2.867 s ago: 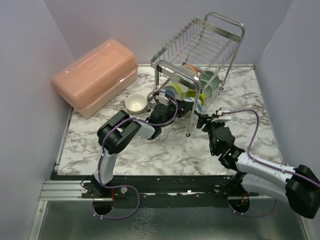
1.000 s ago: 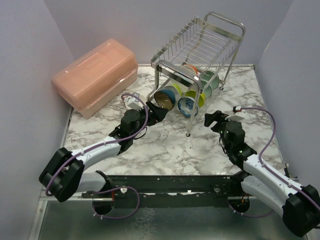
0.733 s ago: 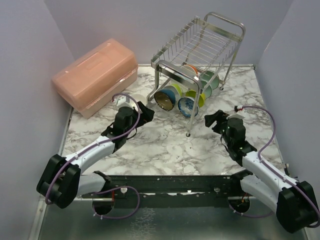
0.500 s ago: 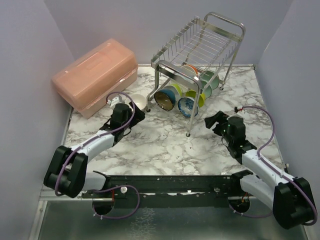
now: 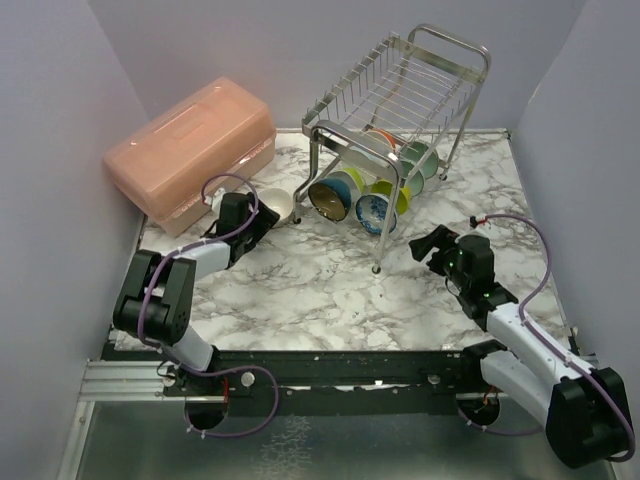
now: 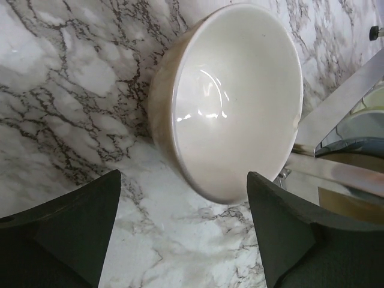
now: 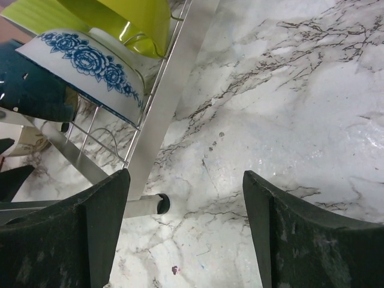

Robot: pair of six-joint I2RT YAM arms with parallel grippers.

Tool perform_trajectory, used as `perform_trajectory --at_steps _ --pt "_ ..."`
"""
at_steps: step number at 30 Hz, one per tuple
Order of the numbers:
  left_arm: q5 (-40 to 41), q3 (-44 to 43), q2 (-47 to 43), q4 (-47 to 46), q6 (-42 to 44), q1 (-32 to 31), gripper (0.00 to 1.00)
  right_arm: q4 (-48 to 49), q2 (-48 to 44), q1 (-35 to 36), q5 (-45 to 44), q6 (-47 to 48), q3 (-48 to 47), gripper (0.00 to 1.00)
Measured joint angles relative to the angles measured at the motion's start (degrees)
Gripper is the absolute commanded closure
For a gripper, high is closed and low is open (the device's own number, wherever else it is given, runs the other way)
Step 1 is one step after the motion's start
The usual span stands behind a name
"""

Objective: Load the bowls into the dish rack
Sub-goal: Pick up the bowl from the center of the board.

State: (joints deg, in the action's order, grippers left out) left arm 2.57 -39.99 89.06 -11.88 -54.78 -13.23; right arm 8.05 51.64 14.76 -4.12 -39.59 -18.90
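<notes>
Standing upright on the marble tabletop (image 5: 330, 290), a cream bowl (image 5: 272, 205) sits between the pink lidded box (image 5: 190, 145) and the dish rack (image 5: 400, 90), outside the rack. The left pincer (image 5: 252, 218) is spread wide in front of it. In the wrist view the bowl's near rim reaches in between the two dark fingers (image 6: 66, 228) (neither one touches it). Several bowls already lie on their sides in the rack's lower tier, among them a blue-and-white floral bowl (image 7: 90, 66), a lime bowl (image 7: 132, 15) and a teal bowl (image 7: 30, 90). The right pincer (image 5: 425, 243) is also spread wide and holds nothing. It hangs low over bare marble, just beside one front leg of the rack.
</notes>
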Motion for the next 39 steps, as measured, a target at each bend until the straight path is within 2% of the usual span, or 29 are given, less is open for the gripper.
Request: perform_trajectory --at_steps 3,9,20,29,39 --pt "-1.22 -1.36 2.45 -1.51 -1.01 0.74 0.22 -1.31 -1.31 0.0 0.31 0.0 0.0 0.19" --pt "-4.02 -1.92 6.91 -5.31 -4.04 2.8 0.43 -1.7 -4.33 0.0 2.38 0.9 0.0 0.19" --pt "-4.87 0.48 7.37 -8.48 -4.46 4.26 1.0 -3.5 -9.09 0.0 8.96 3.06 0.0 0.19" --pt "-4.74 7.69 -2.1 -8.17 -2.45 5.03 1.0 -6.91 -14.4 -0.07 12.26 4.07 -0.35 0.18" --pt "-4.59 14.49 -24.74 -7.67 0.72 5.25 1.0 -9.03 -16.48 -0.15 22.18 4.04 -4.31 0.19"
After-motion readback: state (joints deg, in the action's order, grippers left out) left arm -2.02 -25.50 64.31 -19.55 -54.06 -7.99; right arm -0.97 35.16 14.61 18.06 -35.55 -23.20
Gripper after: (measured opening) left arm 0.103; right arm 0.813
